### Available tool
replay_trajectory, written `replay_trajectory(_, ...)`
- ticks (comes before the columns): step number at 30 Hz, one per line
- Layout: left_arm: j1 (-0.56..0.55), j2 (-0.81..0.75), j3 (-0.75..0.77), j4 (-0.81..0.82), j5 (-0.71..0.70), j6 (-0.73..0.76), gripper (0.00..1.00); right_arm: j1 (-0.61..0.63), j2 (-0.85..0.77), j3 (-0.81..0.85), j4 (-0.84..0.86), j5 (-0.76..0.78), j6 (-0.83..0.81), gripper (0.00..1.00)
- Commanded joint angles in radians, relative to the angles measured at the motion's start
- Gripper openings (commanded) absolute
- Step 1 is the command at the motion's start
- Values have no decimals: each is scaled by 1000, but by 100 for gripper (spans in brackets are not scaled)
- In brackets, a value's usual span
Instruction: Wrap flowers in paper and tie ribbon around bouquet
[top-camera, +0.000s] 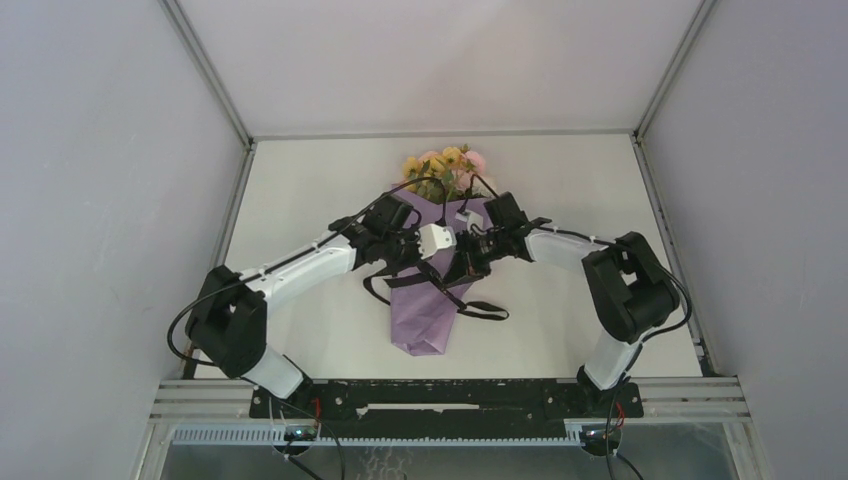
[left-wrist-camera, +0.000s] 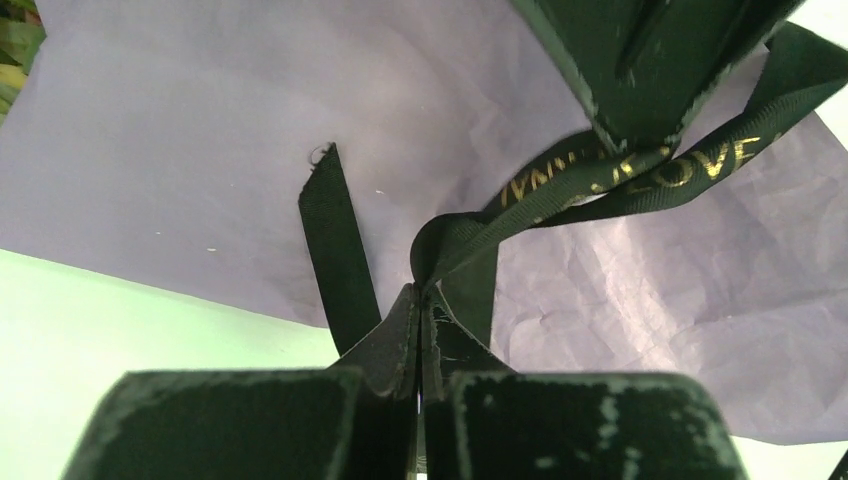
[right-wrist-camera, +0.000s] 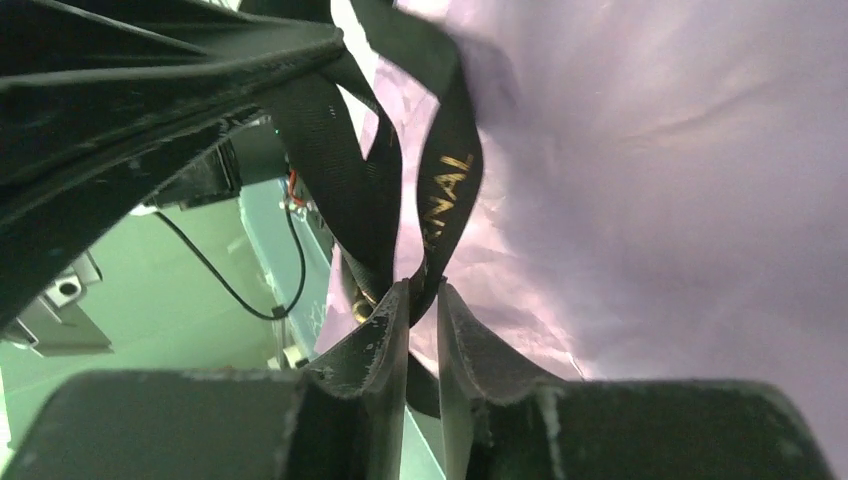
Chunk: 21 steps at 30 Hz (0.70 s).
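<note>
The bouquet lies on the table with the flowers (top-camera: 447, 165) at the far end and the lilac paper (top-camera: 425, 320) cone pointing toward me. Both grippers meet over the cone's middle. My left gripper (left-wrist-camera: 422, 292) (top-camera: 413, 263) is shut on the black ribbon (left-wrist-camera: 690, 170) with gold lettering, right at a twisted crossing of the band. A loose end (left-wrist-camera: 335, 240) lies on the paper (left-wrist-camera: 200, 150). My right gripper (right-wrist-camera: 423, 290) (top-camera: 472, 250) stands slightly open, the ribbon (right-wrist-camera: 445, 180) running loosely between its fingers over the paper (right-wrist-camera: 650, 150). Ribbon loops (top-camera: 482, 311) trail beside the cone.
The white table (top-camera: 300, 180) is enclosed by grey walls on the left, right and back. A black rail (top-camera: 450, 395) with the arm bases runs along the near edge. A thin black cable (right-wrist-camera: 230, 290) hangs left of the right gripper.
</note>
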Motion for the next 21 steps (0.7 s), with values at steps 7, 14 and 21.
replay_trajectory(7,10,57,115,63,43,-76,0,-94,-67,0,-38,55,-11,28)
replay_trajectory(14,14,69,133,73,74,-82,0,-111,-24,21,-56,133,-13,29)
replay_trajectory(21,16,91,162,85,60,-85,0,-77,46,80,-55,173,-9,28)
